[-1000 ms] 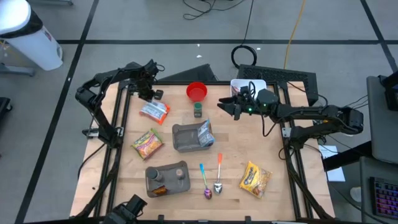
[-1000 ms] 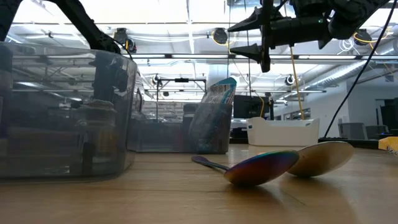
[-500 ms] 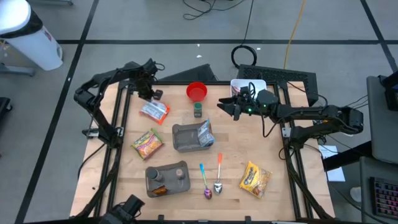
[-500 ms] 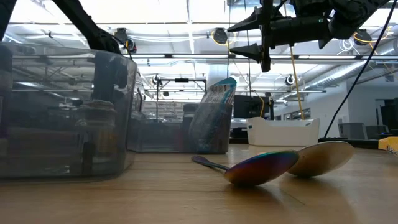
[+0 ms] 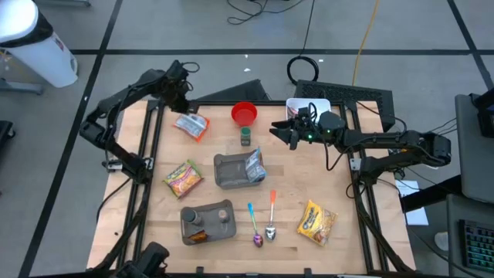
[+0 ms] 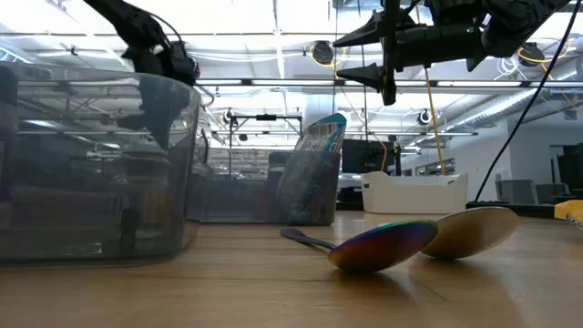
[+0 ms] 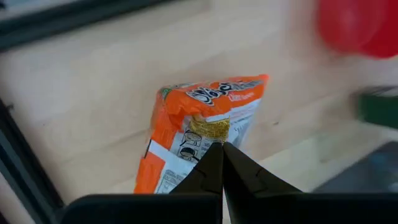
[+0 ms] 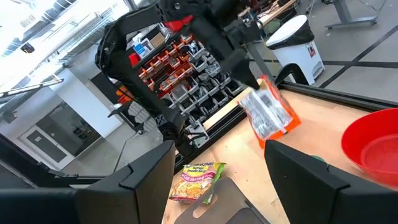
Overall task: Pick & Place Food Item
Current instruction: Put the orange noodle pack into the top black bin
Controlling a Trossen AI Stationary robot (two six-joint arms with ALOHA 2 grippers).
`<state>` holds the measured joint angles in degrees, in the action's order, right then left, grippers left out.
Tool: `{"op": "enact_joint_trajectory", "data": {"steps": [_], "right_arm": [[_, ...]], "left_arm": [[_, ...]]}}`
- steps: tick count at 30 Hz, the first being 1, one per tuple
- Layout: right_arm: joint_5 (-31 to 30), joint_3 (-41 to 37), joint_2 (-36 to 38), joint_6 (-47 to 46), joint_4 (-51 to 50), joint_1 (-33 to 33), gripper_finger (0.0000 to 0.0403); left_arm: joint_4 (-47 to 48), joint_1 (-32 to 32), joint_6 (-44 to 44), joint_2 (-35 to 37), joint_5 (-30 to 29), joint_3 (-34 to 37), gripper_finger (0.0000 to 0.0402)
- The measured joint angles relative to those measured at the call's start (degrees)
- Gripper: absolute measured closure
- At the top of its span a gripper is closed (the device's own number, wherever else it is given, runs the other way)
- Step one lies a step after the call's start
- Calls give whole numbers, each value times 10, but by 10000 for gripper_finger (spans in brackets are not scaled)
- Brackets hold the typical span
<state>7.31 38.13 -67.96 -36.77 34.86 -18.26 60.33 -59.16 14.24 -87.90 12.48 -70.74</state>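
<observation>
Orange and white, the noodle packet (image 5: 191, 124) hangs clear of the desk (image 5: 324, 251) from the left gripper (image 5: 182, 107), whose jaws are pinched shut on one short edge; in the left wrist view the packet (image 7: 198, 133) runs straight out ahead of the closed tips. Its long axis lies in line with the jaws, gripped end at the fingertips and free end pointing away from them, sagging toward the wood below. Seen from the right wrist, the packet (image 8: 269, 112) dangles slanted under the far arm, above the rear corner of the desk.

The step in hand looks like the carry. Since the hold is only on an edge, the packet can swing or slip, so a slow, level transfer with the wrist kept steady should serve best, with enough height to pass over the red bowl (image 5: 245, 114) and the grey tray (image 5: 228, 171).

The right gripper (image 5: 283, 132) waits mid-air with its jaws spread, holding nothing.
</observation>
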Motion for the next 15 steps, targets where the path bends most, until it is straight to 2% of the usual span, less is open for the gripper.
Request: {"op": "enact_joint_trajectory", "data": {"steps": [15], "right_arm": [[0,0,0,0,0,0,161]], "left_arm": [[-1,4,14,71,26,-82,401]]}}
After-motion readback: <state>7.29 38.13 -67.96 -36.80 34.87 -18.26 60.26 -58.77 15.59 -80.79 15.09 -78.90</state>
